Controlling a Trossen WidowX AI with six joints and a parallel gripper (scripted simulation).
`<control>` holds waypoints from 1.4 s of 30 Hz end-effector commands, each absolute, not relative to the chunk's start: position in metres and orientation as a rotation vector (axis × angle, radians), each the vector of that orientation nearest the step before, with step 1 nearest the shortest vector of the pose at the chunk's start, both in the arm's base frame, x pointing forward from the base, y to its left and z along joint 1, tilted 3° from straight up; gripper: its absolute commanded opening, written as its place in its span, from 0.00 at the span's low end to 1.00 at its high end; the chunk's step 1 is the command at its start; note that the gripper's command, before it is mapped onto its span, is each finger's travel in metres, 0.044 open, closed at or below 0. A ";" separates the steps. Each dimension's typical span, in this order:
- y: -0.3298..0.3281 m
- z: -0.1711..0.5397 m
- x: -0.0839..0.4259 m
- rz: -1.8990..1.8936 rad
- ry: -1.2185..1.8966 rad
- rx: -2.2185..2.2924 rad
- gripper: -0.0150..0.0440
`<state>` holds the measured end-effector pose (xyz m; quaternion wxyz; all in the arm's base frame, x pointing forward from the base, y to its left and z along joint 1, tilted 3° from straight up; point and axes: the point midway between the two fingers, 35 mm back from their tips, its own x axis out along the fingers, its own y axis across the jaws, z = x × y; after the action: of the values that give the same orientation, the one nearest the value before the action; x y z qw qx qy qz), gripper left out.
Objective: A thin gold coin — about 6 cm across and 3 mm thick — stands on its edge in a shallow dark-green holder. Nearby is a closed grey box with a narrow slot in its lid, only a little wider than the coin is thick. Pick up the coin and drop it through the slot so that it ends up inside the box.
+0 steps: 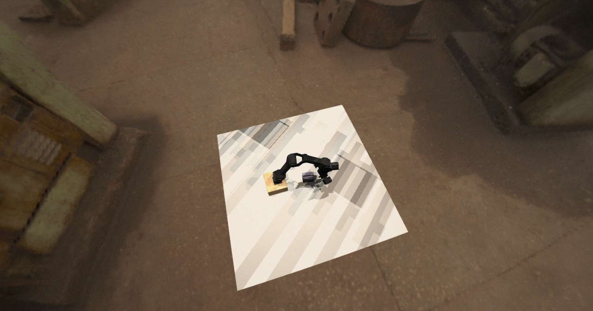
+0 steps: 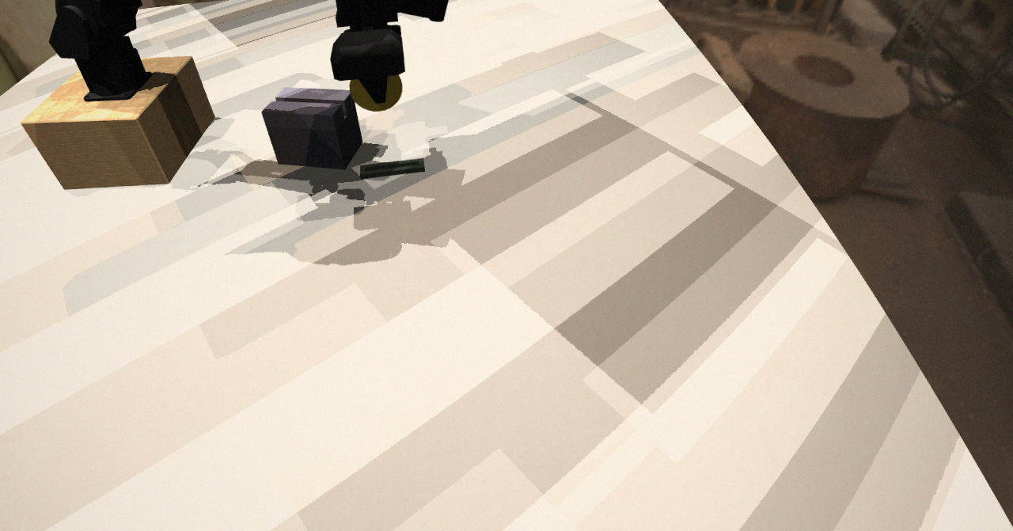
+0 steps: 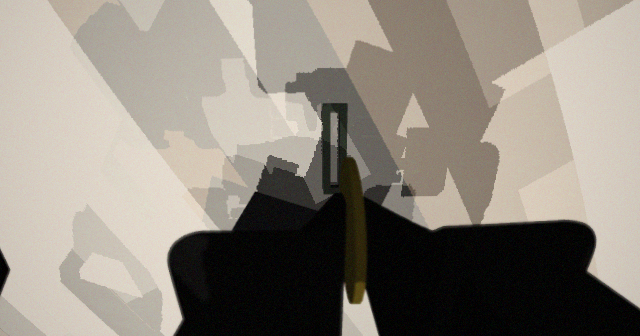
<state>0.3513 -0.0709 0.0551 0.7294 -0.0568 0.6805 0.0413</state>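
My gripper [image 2: 385, 94] [image 3: 345, 202] is shut on the gold coin [image 2: 359, 96] [image 3: 355, 246] and holds it upright in the air. The coin's face shows in the exterior view, its edge in the wrist view. The dark-green holder [image 2: 392, 171] [image 3: 343, 131] lies below it on the table, with its groove empty. The closed grey box [image 1: 308, 177] [image 2: 304, 137], looking dark purple, stands beside the holder. Its lid slot [image 2: 311, 98] runs left to right in the exterior view. The coin appears to the right of the box there. The coin cannot be made out in the top view.
The arm's base stands on a wooden block [image 1: 276, 191] [image 2: 106, 152] on the far side of the box from the holder. The patterned table [image 1: 265, 234] [image 2: 425, 358] carries arm shadows around the box and holder. Its right edge shows in the exterior view.
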 end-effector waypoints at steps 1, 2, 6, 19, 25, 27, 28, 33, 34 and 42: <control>-0.071 0.067 0.351 0.085 1.491 -0.127 0.25; -0.071 0.067 0.351 0.085 1.491 -0.127 0.25; -0.074 0.067 0.351 0.021 1.492 -0.058 0.25; -0.082 0.069 0.349 -0.172 1.484 0.150 0.25; -0.075 0.070 0.340 -0.172 1.485 0.151 0.25; -0.072 0.070 0.335 -0.172 1.485 0.151 0.25; -0.070 0.070 0.333 -0.172 1.485 0.151 0.25; -0.063 0.070 0.323 -0.172 1.486 0.152 0.25; -0.062 0.070 0.321 -0.172 1.486 0.152 0.25; -0.051 0.068 0.303 -0.172 1.488 0.153 0.25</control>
<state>0.3123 -0.0548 0.0704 0.7318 0.0693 0.6737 -0.0761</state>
